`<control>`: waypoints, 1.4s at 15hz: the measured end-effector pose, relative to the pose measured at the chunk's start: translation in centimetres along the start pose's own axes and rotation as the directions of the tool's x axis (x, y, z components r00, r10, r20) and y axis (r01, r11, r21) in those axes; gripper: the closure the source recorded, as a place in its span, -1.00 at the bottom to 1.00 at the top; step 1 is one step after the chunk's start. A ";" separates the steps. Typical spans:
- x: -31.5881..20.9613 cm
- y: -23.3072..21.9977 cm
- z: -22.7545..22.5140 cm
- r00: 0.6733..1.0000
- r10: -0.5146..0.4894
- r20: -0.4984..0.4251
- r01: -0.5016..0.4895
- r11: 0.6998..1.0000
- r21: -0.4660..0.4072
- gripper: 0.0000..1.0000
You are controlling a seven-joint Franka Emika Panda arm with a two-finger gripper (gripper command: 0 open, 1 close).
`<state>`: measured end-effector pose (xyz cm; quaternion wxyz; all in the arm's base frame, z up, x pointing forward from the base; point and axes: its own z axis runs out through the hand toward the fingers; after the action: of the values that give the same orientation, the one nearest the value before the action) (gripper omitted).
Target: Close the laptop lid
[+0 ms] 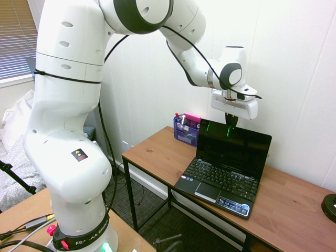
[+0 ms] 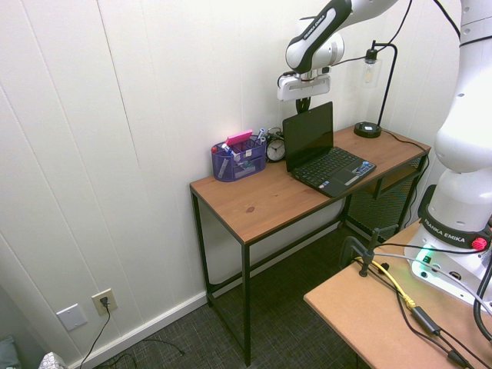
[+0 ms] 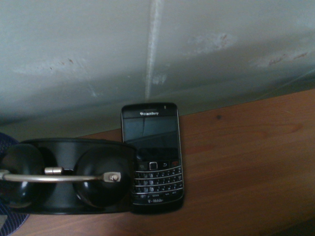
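1. The laptop lid [image 1: 234, 148] stands open and nearly upright, a thin black panel with a glossy dark screen that carries two small green glints near its top edge.
2. It rises from the back of a small black laptop [image 1: 220, 181] whose keyboard and touchpad face the front of the bench [image 1: 157, 152]; the laptop sits near the middle of the wooden top, close to the wall.
3. The gripper [image 1: 231, 119] points straight down behind the lid with its tips below the top edge, its fingers closed together with nothing between them. Whether they touch the edge cannot be told.
4. In the second exterior view the gripper [image 2: 303, 104] hangs over about the middle of the lid's top edge.
5. A blue mesh organizer [image 1: 187, 131] with a pink item on top stands beside the laptop by the wall.
6. The wrist view shows a black keypad phone [image 3: 151, 156] lying on the wood, touching a black twin-bell alarm clock [image 3: 66, 177].
7. A black lamp base [image 2: 367, 129] sits at the bench's far end.
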<state>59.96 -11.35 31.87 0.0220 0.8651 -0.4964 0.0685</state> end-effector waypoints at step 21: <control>-5.4 10.4 4.3 0.995 0.076 0.063 -0.074 0.997 -0.036 1.00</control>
<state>48.75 -12.49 26.52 0.0179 0.8470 -0.5302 0.0330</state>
